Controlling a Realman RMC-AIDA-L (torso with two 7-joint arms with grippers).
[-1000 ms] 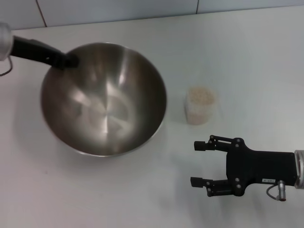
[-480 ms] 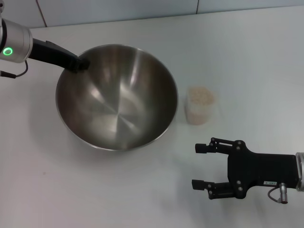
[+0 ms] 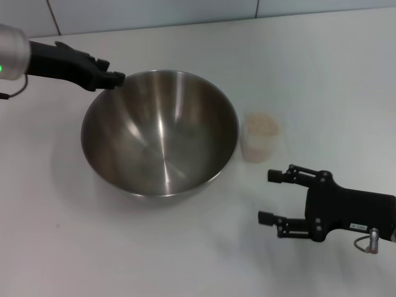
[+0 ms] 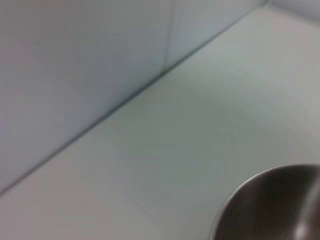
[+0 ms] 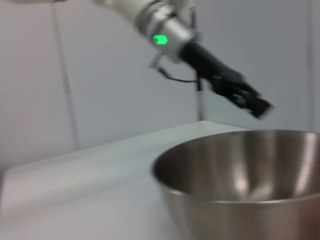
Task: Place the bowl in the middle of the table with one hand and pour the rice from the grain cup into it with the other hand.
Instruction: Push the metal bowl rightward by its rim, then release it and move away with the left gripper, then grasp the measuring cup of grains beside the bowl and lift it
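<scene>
On the white desk (image 3: 322,74) the steel bowl (image 3: 161,133) sits upright, near the middle. Just beside it, toward the robot's right, stands the small plastic cup (image 3: 260,139), filled with rice (image 3: 262,124) and apart from the bowl. At the bowl's far rim is the left tool (image 3: 114,79), raised above the edge; I cannot tell how its fingers stand. Nearer the robot, the right tool (image 3: 272,197) hovers spread wide, holding nothing, short of the cup.
</scene>
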